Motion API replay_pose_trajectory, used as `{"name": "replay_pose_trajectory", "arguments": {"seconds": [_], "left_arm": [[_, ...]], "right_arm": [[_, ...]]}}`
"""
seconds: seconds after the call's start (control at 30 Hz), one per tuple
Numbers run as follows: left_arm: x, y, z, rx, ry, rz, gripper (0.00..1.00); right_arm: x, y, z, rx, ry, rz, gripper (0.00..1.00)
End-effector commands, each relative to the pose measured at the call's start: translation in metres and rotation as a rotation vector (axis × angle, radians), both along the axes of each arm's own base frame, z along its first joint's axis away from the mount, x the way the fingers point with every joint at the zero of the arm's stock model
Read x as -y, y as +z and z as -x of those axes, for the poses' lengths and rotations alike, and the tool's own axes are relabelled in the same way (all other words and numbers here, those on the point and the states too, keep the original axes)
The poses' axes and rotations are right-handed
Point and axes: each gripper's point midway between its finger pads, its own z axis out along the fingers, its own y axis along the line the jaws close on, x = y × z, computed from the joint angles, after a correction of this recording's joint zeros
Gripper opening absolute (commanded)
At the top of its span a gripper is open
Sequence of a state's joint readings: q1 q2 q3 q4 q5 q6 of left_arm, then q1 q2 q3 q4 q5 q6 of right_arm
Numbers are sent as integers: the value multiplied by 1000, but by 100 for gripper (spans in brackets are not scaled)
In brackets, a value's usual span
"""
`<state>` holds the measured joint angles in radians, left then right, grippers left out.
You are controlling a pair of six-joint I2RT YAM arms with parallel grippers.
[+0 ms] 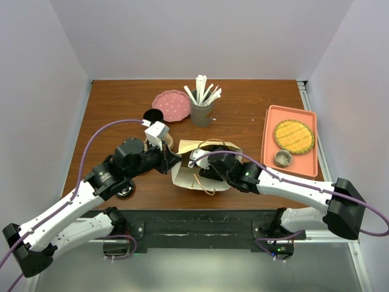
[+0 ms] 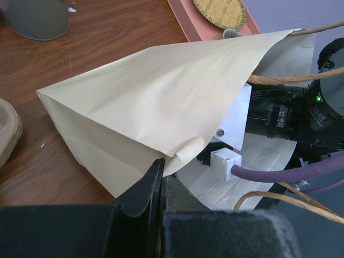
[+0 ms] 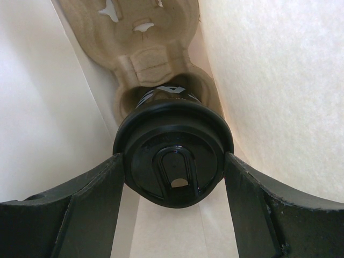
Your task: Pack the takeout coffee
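While the left gripper is pinched flat on the rim of the cream kraft-paper carrier bag, holding its mouth apart, the right gripper is deep inside that bag. Its two black fingers stand wide and press on opposite sides of the lid of the takeout coffee, a small black disposable cup with white lettering and a glossy black plastic lid. The cup's base sits in a well of the brown moulded-pulp cup tray on the bag's floor.

This cup probably handles as a light, fragile thing. Its paper wall would dent under a hard squeeze, and whether it holds liquid cannot be told. The lid is stiffer but smooth and likely slippery, and being only snapped on, it could pop free if it carried the whole load. The safest hold seems to be across the lid's rim or just under it, with modest pressure and the cup kept upright.
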<state>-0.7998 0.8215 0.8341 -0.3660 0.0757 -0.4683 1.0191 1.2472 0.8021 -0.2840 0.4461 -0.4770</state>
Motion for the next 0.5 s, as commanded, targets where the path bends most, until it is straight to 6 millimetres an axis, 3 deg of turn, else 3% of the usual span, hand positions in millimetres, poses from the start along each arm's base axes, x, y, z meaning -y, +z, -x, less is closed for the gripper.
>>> {"name": "replay_pose_trajectory", "arguments": {"seconds": [0.0, 0.47], "left_arm": [[3, 12, 4, 11, -28, 11, 0], [2, 13, 7, 6, -37, 11, 0]], "right_arm": [[13, -23, 3, -64, -52, 30, 49], [12, -37, -2, -79, -77, 45, 43]]}}
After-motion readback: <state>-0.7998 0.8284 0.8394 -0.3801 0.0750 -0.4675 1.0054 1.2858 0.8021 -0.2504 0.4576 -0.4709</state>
